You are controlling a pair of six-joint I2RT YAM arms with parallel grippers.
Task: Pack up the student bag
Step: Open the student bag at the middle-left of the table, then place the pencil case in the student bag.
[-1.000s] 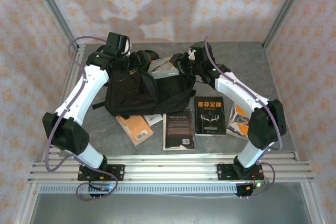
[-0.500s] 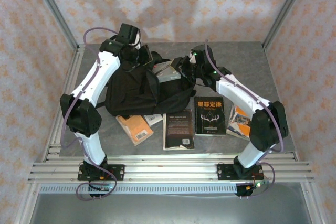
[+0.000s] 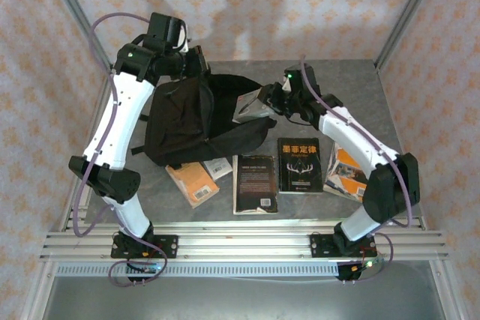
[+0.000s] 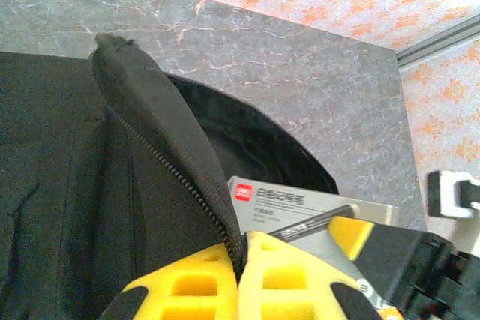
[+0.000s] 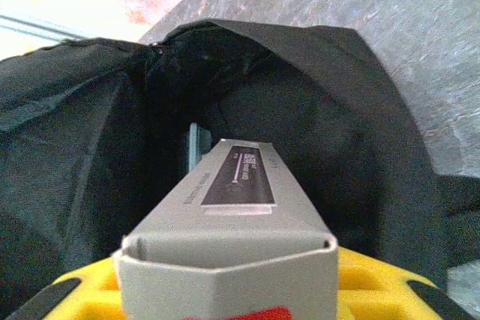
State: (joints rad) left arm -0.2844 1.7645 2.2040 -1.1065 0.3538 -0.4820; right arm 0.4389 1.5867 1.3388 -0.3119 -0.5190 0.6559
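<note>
The student bag (image 3: 180, 119) is a black backpack at the back left of the table, its mouth (image 5: 300, 118) held wide. My left gripper (image 3: 199, 64) is shut on the bag's zip edge (image 4: 161, 159), lifting it; its yellow fingers (image 4: 191, 286) pinch the fabric. My right gripper (image 3: 274, 99) is shut on a long grey box (image 3: 251, 105), whose far end sits at the bag's mouth. In the right wrist view the grey box (image 5: 232, 200) points into the dark interior, where a teal edge (image 5: 192, 144) shows. The left wrist view has the grey box (image 4: 296, 201) beside the zip.
Books lie in front of the bag: a tan one (image 3: 193, 183), a black one (image 3: 255, 183), a black one with a Chinese title (image 3: 300, 164) and an orange-and-white one (image 3: 343, 170). Bare grey table (image 3: 341, 84) lies at the back right. Cage posts (image 3: 75, 16) flank the table.
My left arm has pulled the zip edge up, standing the bag taller and widening its mouth. My right gripper has shifted slightly right with the box.
</note>
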